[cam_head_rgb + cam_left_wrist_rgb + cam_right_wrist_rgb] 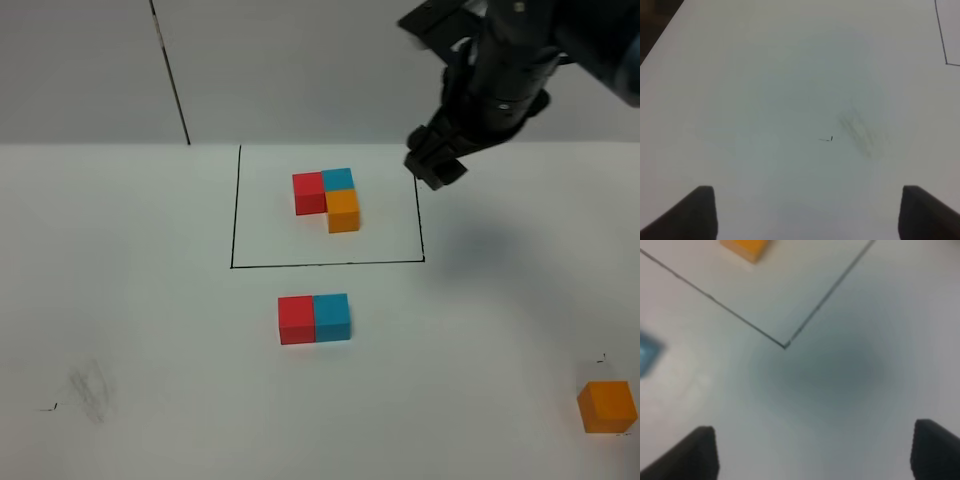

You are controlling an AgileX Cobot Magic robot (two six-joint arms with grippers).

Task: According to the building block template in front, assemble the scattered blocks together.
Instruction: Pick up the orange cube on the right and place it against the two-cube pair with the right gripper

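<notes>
Template: the building block template (327,198) sits inside the black-line rectangle (232,220) at the far middle of the counter (150,300). It has red on the left, blue on the right, and orange against the blue cube's near face.
Blocks so far: the red block (296,319) and blue block (332,317) lie touching, just near of the rectangle, in the template's order.
Missing piece: the orange block (607,407) lies alone at the near right, well apart from the pair.
Right gripper (437,160): raised over the rectangle's far right corner, fingers spread, holding nothing.
Left gripper (807,215): fingers spread over bare counter near a grey smudge (860,132), holding nothing.
Doing the step well: I judge the right gripper should fetch the orange block. It should grip two flat sides squarely and set the block flush against the blue block's near face without nudging the pair.
Writing: no brand, label or readable text; only tiny pen ticks.
</notes>
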